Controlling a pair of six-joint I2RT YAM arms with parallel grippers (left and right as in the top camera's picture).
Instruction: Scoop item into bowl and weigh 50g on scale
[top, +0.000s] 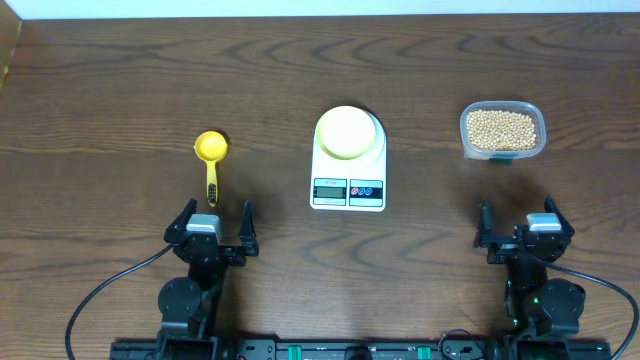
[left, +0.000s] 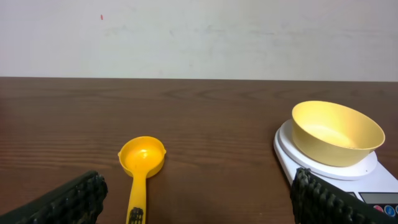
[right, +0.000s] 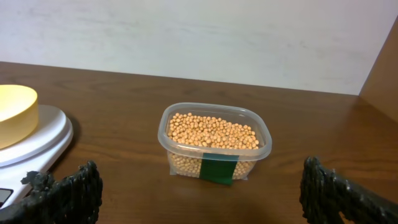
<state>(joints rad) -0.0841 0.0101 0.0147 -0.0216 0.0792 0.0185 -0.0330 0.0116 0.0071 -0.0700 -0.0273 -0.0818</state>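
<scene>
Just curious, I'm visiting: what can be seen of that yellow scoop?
The yellow scoop looks like glossy plastic: a round cup, empty, and a straight handle with a dark patch near its end. It lies cup-up on the wooden table, left of the scale, handle toward the robot, touching only the table.

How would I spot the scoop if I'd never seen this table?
Find the white scale in the middle. Left of it lies the scoop, alone. It is the only thing with a long handle, bright yellow and empty.
</scene>
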